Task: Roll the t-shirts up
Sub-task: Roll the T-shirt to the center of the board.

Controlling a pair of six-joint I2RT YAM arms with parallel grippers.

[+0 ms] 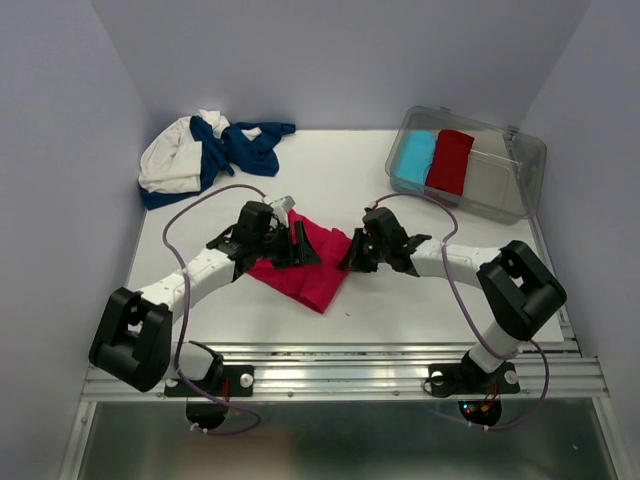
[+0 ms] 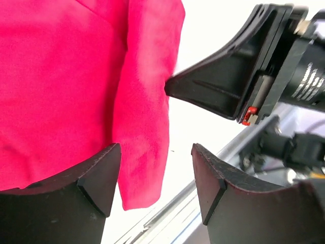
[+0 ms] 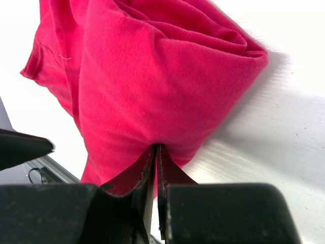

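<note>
Roughly, the job reads as partway done. In the clear bin [image 1: 520, 170] at the far right corner of the worktop [image 1: 340, 180] lie a light blue t-shirt [image 1: 415, 157] and a dark red t-shirt [image 1: 450, 160], side by side as compact bundles, so I judge those two finished. At the far left corner a white t-shirt [image 1: 170, 160] and a navy t-shirt [image 1: 245, 145] sit tangled in a loose heap, not yet rolled.

The pink-red t-shirt [image 1: 305, 265] is the one in hand. It lies in the middle of the worktop, nearer the front edge, folded into a broad piece with its right end turned over in a thick fold but not wound into a roll.

The right end effector [image 3: 156, 152] has its fingers pressed together on a fold at the right edge of that piece, with cloth bunched on both sides of the pinch. The left end effector [image 2: 155, 152] is spread wide and grips nothing. One finger hangs over the pink cloth and the other over bare worktop, straddling the shirt's edge.

By my estimate two shirts are done, one is folded and waiting to be rolled, and two are untouched.
</note>
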